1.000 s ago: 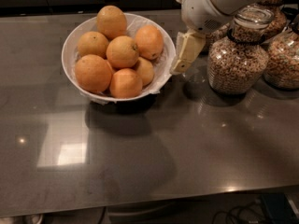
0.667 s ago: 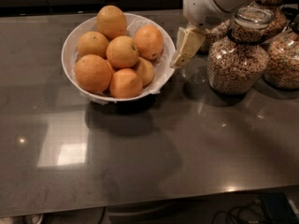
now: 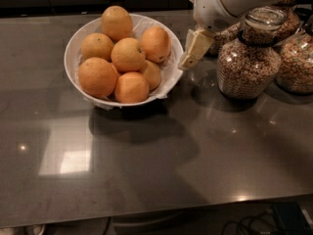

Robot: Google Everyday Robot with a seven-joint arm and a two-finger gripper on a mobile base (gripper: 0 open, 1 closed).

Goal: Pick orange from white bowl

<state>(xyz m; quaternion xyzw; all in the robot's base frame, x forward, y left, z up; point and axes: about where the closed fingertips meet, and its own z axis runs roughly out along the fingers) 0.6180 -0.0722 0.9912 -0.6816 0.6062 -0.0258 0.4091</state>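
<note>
A white bowl (image 3: 78, 45) with a crinkled white lining stands on the dark counter at the upper left. It holds several oranges piled together. A deep-orange one (image 3: 98, 76) lies at the front left, another (image 3: 131, 87) at the front, one (image 3: 128, 54) in the middle, and one (image 3: 155, 43) at the right rim. My gripper (image 3: 193, 50) hangs from the white arm just outside the bowl's right rim. It sits beside the right-hand orange and touches no orange. It holds nothing.
Glass jars of cereal stand right of the gripper: one (image 3: 249, 58) close by, another (image 3: 298, 62) at the right edge, more behind. The counter's front edge (image 3: 156, 212) runs along the bottom, with cables below.
The gripper has shifted slightly sideways beside the bowl's right rim. The bowl and oranges have not moved.
</note>
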